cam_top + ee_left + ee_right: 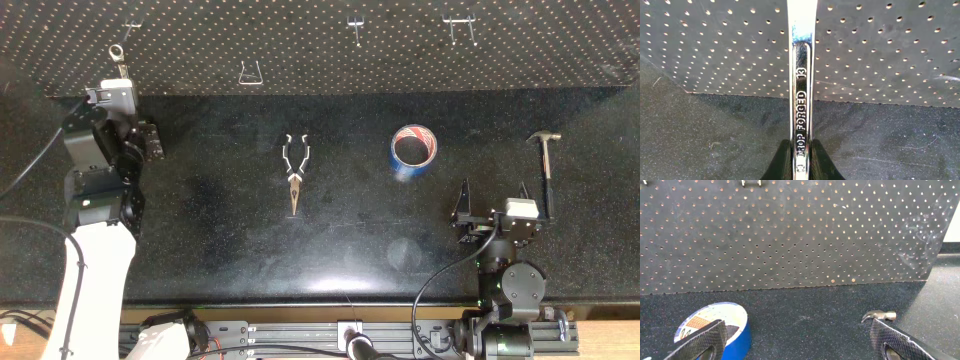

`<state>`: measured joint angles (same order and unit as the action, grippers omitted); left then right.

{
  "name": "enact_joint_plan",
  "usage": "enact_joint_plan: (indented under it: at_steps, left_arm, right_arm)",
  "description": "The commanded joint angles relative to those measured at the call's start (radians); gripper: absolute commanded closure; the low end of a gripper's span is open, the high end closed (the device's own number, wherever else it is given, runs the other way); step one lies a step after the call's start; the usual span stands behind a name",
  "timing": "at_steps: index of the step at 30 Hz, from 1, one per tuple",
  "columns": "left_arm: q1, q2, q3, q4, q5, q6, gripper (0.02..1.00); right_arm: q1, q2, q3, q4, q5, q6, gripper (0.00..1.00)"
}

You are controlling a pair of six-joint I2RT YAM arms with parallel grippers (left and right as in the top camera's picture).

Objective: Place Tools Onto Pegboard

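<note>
My left gripper [122, 88] is at the far left by the pegboard [330, 40], shut on a shiny steel wrench [801, 90]. The wrench stands upright along the board, its ring end [118, 50] just below a hook [133, 25]. Grey-handled pliers [296, 172] lie in the middle of the black table. A blue tape roll [413, 152] sits to their right, and a hammer [546, 165] lies at the far right. My right gripper [492, 205] stands open above the table, with the tape roll [715, 327] and the hammer head [880, 315] ahead of its fingertips.
More hooks hang on the pegboard: a wire loop [250, 73], a single hook [355, 28] and a double hook [458, 28]. The black mat [220, 220] lies between the tools and the arm bases.
</note>
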<state>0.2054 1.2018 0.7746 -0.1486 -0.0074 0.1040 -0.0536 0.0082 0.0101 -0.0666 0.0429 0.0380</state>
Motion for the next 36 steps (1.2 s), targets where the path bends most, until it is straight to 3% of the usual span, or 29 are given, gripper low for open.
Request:
enact_joint_plan:
  at_steps: [1,19,36]
  left_arm:
    - [-0.003,0.029,0.043,0.013,-0.018,0.009,0.989]
    - [-0.004,0.039,0.075,0.031,-0.003,0.008,0.989]
    - [-0.004,-0.049,0.075,-0.108,-0.014,0.008,0.989]
  right_arm:
    - [-0.005,-0.007,-0.006,-0.002,-0.010,-0.017,0.062]
    - [-0.005,-0.007,-0.006,-0.002,-0.010,-0.017,0.062]
    - [-0.005,-0.007,-0.006,-0.002,-0.010,-0.017,0.062]
